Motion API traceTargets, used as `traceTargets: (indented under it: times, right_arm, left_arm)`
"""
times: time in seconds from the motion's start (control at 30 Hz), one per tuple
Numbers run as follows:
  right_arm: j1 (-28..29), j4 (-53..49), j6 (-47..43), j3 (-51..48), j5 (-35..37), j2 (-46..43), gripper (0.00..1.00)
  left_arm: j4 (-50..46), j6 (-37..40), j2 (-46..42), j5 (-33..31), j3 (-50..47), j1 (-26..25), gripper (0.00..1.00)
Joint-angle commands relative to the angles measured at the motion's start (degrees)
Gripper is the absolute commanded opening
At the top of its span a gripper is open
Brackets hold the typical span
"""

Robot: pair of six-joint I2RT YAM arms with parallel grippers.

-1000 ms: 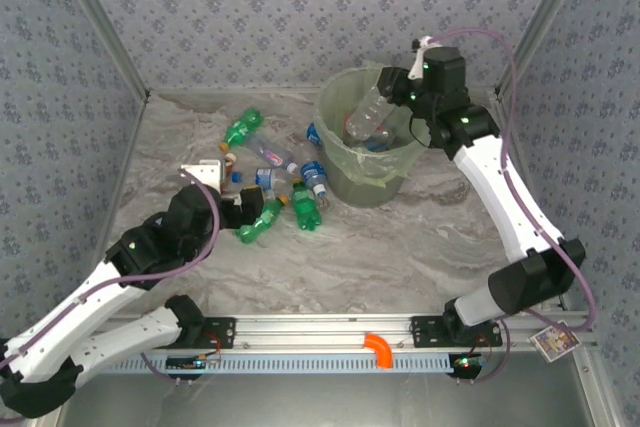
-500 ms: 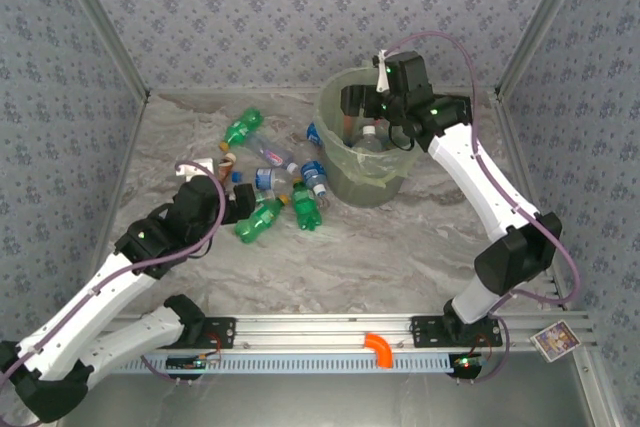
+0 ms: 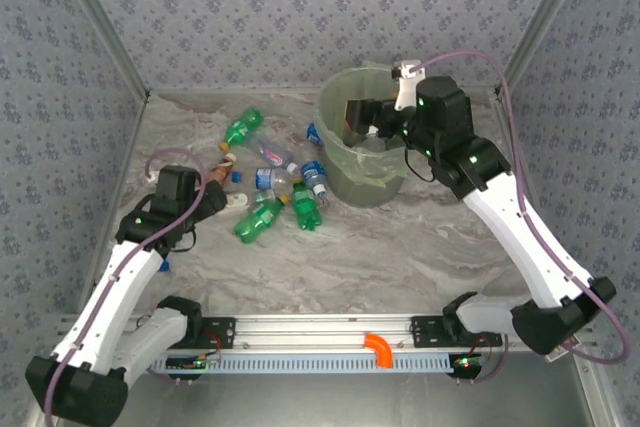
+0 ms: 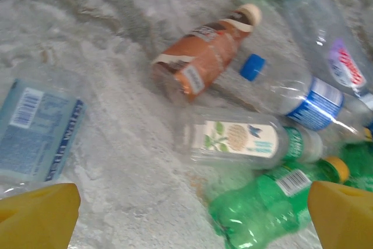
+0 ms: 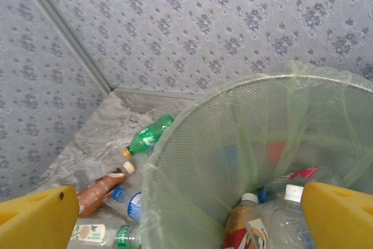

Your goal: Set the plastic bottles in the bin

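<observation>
The left fingers [image 4: 35, 217] are spread wide and empty above a clear white-labelled bottle [image 4: 245, 141], which is flanked by a green bottle [image 4: 262, 202] and an orange bottle [image 4: 204, 56] on the table [image 4: 116, 161]. The right fingers [image 5: 35, 217] are likewise parted and empty over the bin [image 5: 192, 161], in which other bottles [image 5: 288, 208] are lying. Because the heap is closely packed, a neighbour could be pinched or sent rolling when the left fingers are closed.
</observation>
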Motion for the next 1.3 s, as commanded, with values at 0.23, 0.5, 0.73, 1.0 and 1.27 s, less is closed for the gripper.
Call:
traceTargets:
  times: [0.23,0.5,0.73,1.0,1.27]
  right_arm:
    - [2.1,4.7,0.7,-7.8,-1.3,-9.7,1.00]
    - [2.6,6.1,1.3,-11.3,-3.6,-12.0,1.00]
    - [3.2,6.4,1.4,-12.6,-4.6,-13.2,1.00]
    - [3.3,7.8,0.8,-14.5,-3.9,-13.3,1.00]
    - [3.3,8.0,0.8,-14.7,-4.4,-13.6,1.00]
  left_arm:
    - [4.3,0.7,6.0,8.7,-3.4,21.1,1.00]
    - [8.9,-4.2,11.0,6.5,-7.5,29.1,1.00]
    - [14.3,-5.3,13.8,8.3,-10.4,29.9,1.00]
    - [17.2,-7.2,14.1,16.8,-12.9,29.2,0.98]
    - [16.2,-6.7,14.4,14.3,-13.7,24.9,0.97]
